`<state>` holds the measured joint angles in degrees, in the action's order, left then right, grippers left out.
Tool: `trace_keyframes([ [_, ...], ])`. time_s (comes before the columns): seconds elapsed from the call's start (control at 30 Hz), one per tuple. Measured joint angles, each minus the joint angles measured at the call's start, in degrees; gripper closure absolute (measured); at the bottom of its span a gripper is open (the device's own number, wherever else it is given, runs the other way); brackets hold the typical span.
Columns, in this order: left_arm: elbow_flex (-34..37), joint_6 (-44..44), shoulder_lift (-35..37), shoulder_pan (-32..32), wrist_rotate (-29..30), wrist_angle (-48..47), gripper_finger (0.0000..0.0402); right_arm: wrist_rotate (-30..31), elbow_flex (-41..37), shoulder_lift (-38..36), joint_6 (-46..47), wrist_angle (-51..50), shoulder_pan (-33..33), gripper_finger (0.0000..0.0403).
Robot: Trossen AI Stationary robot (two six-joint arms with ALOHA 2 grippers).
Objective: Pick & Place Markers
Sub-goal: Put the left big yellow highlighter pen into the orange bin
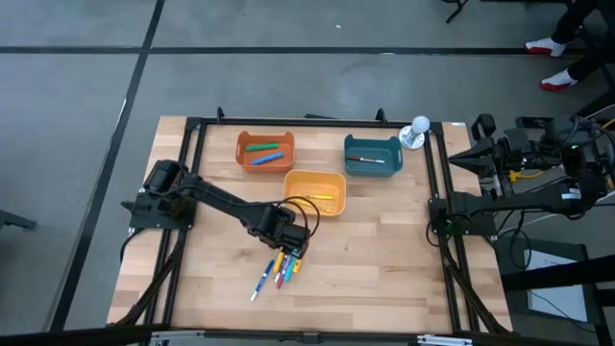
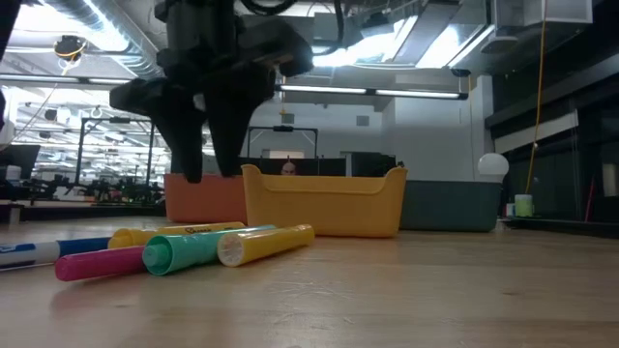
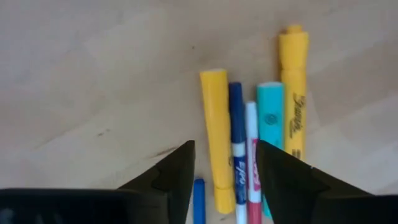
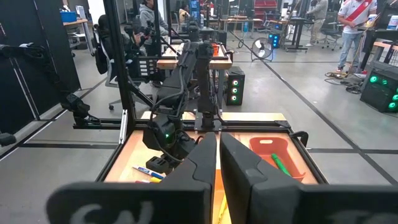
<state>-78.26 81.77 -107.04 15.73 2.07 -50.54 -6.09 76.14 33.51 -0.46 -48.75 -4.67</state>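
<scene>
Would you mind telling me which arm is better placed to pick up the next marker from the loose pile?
Left. Its hand hangs open directly over the loose markers, while the right hand waits shut at the table's right edge.

three bins (image 1: 314,190), about five loose markers (image 1: 280,267) on table

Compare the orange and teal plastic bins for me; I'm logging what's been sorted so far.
The orange rectangular plastic bin holds two markers, green and blue; the teal rectangular plastic bin holds one thin marker. The orange bin sits on the left arm's side, the teal bin toward the right arm's. Both are open-topped, similar in size, and stand behind the yellow bin.
</scene>
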Motion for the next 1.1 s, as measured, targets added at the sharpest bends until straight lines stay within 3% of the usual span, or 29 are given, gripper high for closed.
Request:
trace_keyframes([
  [0.77, 2.06, -1.44, -4.12, -0.51, -3.12, 3.26, 0.0233, -0.02, 0.00, -0.01, -0.01, 0.00, -0.02, 0.0379],
  [1.1, 2.06, -1.57, -4.55, -0.58, -1.62, 3.27, 0.0235, -0.01, 0.01, 0.00, 0.01, 0.00, -0.01, 0.0379],
])
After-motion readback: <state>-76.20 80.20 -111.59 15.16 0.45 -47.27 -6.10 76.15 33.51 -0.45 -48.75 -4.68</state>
